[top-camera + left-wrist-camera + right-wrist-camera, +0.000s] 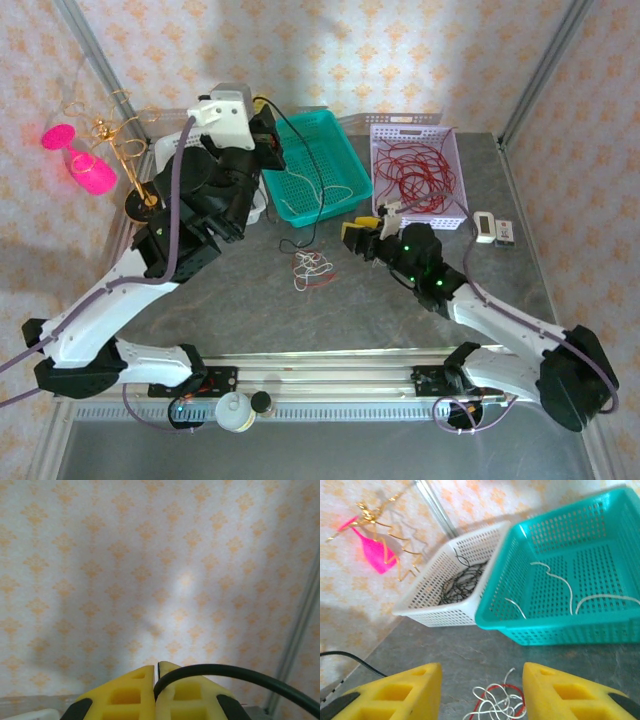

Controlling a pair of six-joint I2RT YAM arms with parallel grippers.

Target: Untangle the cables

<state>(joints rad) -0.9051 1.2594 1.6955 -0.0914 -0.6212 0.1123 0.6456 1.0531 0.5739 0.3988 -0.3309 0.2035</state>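
The right end effector (482, 680) hangs with its yellow jaws apart and empty. Just ahead of and below them, the red-and-white cable clump (495, 706) lies on the table (470, 655), nearer this arm. The left end effector (156, 669), raised beside the teal basket (335, 203), pinches a black cable (250, 676) that trails down to the table near the clump.

I work in a lab test cell: wallpapered panels (400, 50) in metal framing (545, 70) box in my grey worktop (250, 320) and mounting rail (330, 378)
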